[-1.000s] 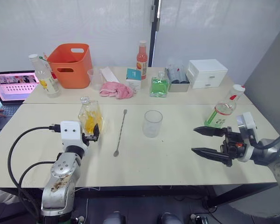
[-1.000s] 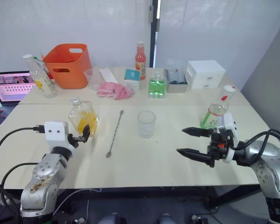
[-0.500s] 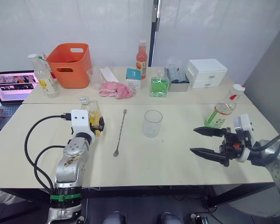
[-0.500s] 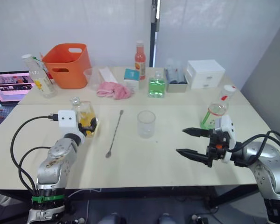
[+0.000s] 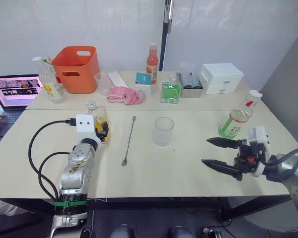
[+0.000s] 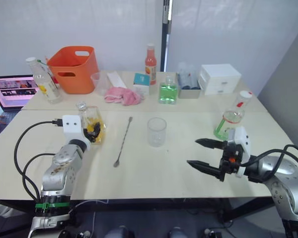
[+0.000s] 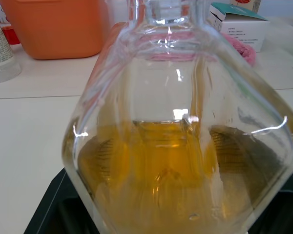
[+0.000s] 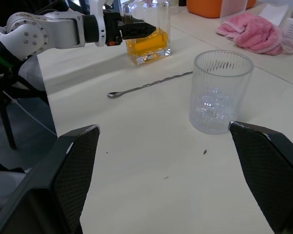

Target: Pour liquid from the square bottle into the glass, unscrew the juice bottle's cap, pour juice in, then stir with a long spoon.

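Slippage is the risk: left claw clamps the small square glass bottle of yellow-orange liquid low, while right claw hangs wide apart.

On the tabletop the glass stands near the middle, with the long spoon lying just to its left and the square bottle further left. The juice bottle stands well to the right. Behind them along the back sit a basket, a cloth and a small drawer box.
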### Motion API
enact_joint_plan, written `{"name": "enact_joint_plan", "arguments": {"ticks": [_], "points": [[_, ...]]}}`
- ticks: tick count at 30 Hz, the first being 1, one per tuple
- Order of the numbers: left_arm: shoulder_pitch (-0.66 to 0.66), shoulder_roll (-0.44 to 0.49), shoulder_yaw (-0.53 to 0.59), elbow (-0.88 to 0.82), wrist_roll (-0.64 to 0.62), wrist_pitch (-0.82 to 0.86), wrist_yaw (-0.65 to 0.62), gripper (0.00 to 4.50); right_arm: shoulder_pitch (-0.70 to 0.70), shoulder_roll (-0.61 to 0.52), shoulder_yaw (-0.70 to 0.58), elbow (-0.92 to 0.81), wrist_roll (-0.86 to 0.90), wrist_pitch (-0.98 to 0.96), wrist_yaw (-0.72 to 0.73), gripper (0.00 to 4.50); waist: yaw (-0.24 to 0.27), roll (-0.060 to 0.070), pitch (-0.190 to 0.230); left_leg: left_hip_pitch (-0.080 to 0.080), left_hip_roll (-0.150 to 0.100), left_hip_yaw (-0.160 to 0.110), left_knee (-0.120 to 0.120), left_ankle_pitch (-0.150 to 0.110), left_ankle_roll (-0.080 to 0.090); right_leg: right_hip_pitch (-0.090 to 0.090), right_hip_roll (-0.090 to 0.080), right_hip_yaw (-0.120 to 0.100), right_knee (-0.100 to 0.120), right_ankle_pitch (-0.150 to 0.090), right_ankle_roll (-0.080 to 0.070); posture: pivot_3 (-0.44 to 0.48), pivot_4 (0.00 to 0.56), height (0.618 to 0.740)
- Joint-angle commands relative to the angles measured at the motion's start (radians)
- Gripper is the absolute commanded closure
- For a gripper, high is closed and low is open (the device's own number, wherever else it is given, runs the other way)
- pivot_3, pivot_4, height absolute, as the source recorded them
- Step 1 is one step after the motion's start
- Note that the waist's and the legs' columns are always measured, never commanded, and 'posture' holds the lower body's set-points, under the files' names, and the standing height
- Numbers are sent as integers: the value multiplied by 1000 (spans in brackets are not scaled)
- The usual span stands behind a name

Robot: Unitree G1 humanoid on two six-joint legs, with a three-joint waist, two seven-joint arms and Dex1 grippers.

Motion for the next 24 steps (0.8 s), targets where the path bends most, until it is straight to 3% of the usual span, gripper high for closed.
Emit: {"name": "enact_joint_plan", "arguments": {"ticks": [1,7,11,14,18,24], "points": [[-37,35,25,-19,-8,-52,-30,1713,0,-1,-36,-33,13,-16,-12,0,0,0,0,0,0,0,0,0,0,0,0,0,0,0,0,0,150,715],[-47,131,40,-51,-54,-85,-170,1713,7,1,-42,-37,11,-15,-33,0,-5,-4,2,-4,1,0,0,0,0,-4,1,0,0,0,0,0,150,715],[-54,285,89,-94,-233,-99,-496,1713,-5,1,-36,-23,6,-17,-38,0,-4,-7,4,-15,1,0,0,1,-1,-16,1,0,2,1,0,0,150,715],[-56,317,107,-98,-306,-83,-579,1713,-8,0,-33,-20,5,-19,-39,0,0,-7,4,-16,1,0,0,0,0,-17,0,-1,1,1,0,0,150,715],[-56,445,71,-117,-482,22,-919,1713,-43,-3,-19,2,-2,-15,-42,0,-1,-7,4,-16,0,0,0,0,1,-16,0,-2,0,1,0,0,150,715],[-99,459,-84,-120,-502,39,-1135,1713,-88,-14,-3,22,6,11,-31,0,-1,-6,4,-16,0,4,2,1,0,-15,1,-3,0,0,0,0,150,715]]}}
